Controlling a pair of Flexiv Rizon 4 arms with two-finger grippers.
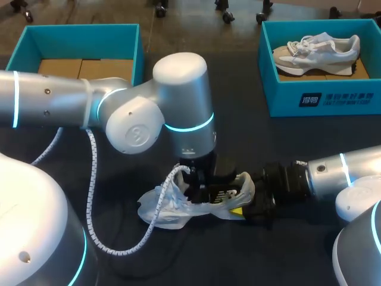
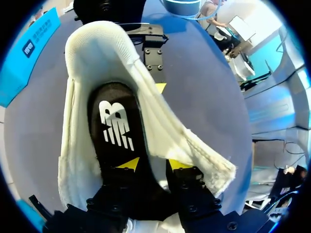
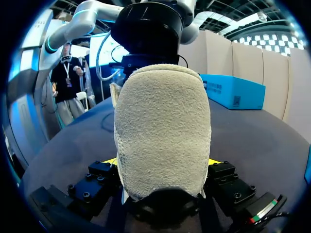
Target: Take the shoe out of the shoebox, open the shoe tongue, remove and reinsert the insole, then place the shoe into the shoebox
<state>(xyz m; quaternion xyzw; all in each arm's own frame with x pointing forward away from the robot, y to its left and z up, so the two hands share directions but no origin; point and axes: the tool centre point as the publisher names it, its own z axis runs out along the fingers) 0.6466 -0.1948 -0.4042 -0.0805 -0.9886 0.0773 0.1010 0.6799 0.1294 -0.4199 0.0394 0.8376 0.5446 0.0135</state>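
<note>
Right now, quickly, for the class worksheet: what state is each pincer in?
Left pincer: down in the shoe over the insole; open or closed cannot be told.
Right pincer: closed on the shoe's heel.

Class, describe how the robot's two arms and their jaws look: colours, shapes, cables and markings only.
The left arm and right arm are smooth silver-white cylinders with rounded joints and glowing cyan rings. A white coiled cable hangs along the left one. Both wrists end black; the jaws are black bolted blocks with yellow tips.
</note>
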